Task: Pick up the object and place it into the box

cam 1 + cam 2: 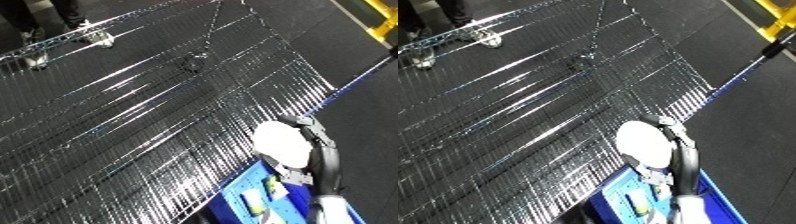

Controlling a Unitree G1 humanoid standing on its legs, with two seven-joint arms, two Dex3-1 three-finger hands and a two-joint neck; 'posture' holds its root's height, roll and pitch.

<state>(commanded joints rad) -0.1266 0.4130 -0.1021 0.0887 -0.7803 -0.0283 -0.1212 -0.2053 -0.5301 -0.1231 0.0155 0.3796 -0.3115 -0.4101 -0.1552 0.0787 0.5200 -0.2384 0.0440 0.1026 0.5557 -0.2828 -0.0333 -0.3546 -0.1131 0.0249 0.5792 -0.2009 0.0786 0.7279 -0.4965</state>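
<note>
1. Nearest the camera: a blue bin (244,192) at the lower edge, just beside the near rim of the wire-mesh table (133,125). Small pale items lie inside it (too blurred to identify).
2. The right forearm (282,142), dark, rises over the bin and crosses onto the table's near edge.
3. The right robot hand (315,132) is black and sits at the table's edge just above the bin. Its fingers are closed around a white, rounded object.
4. The left robot hand shows in neither view.
5. A small dark object (192,63) lies under the mesh, well apart from the bin, toward the far side of the table (shape unclear).
6. A person's pale shoes are on the floor near the table's far left edge, farther from the bin.
7. Dark floor (355,75) flanks the table to the right of the bin; a yellow bar (369,20) crosses the far right corner.
</note>
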